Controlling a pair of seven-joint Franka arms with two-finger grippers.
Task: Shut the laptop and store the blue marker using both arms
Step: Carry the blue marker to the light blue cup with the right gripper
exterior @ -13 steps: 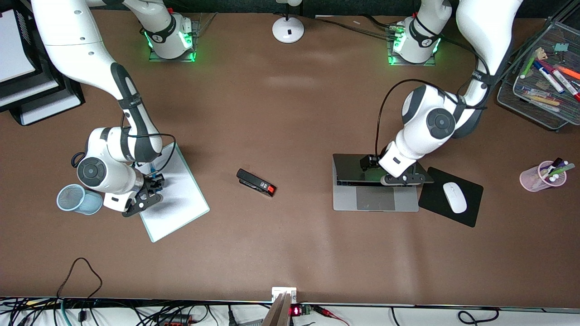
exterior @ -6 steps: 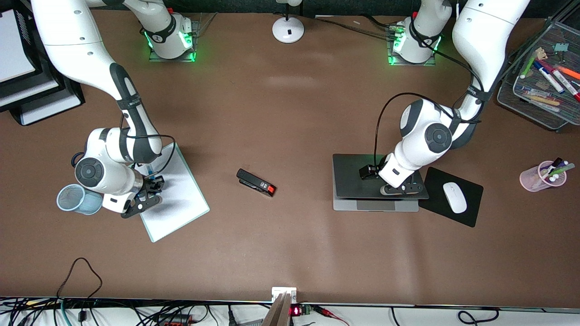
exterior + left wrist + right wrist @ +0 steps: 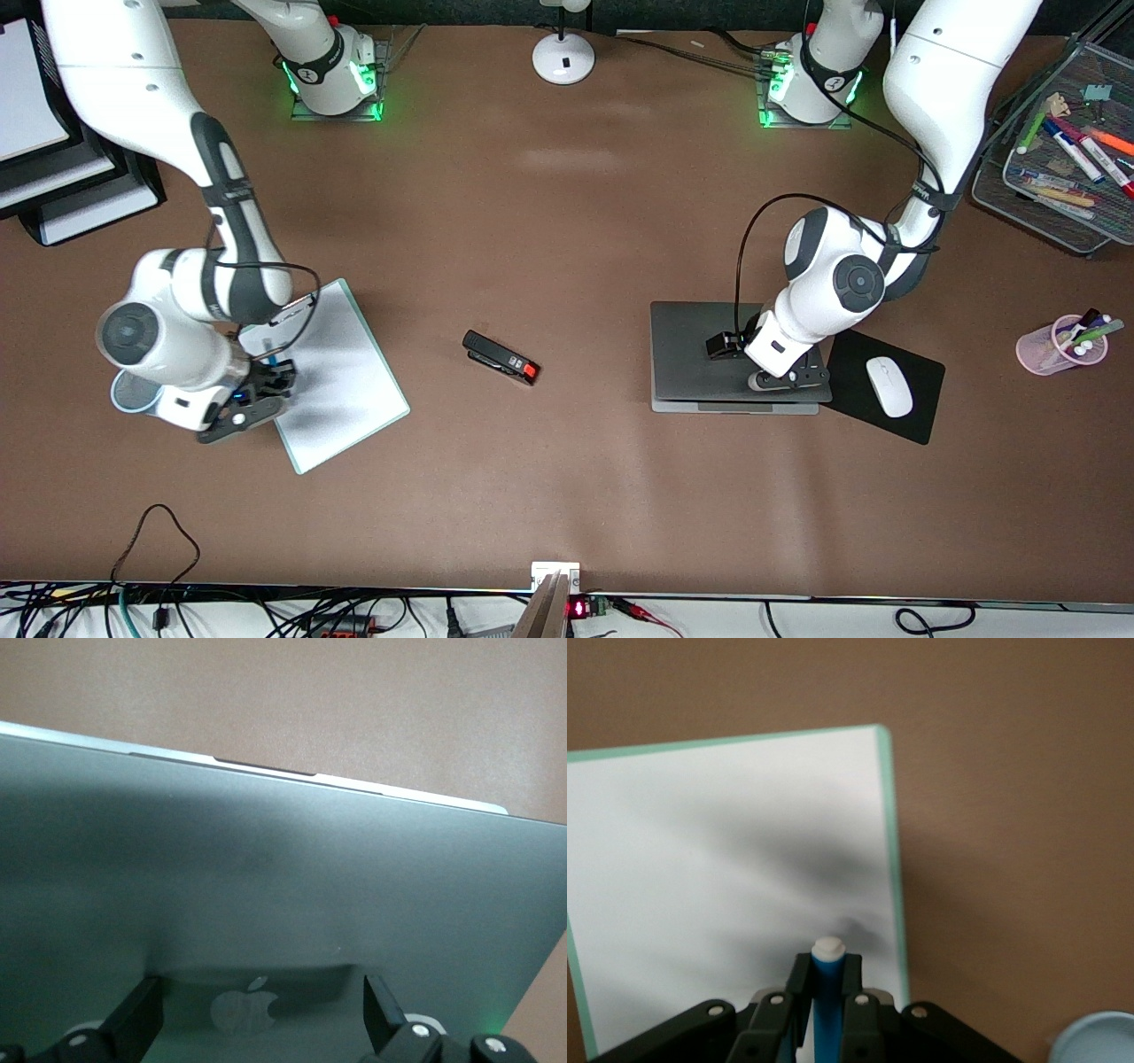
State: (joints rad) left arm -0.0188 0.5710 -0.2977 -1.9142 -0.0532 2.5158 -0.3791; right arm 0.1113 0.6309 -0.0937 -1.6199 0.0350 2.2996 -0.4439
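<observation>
Right wrist view, blue marker [image 3: 825, 992] clamped in right hand [image 3: 824, 997]

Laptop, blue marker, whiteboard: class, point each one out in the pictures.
laptop [image 3: 700, 354], front view, bare lid
blue marker [image 3: 827, 997], right wrist view, blue barrel between the fingers
whiteboard [image 3: 345, 390], front view, white face
</observation>
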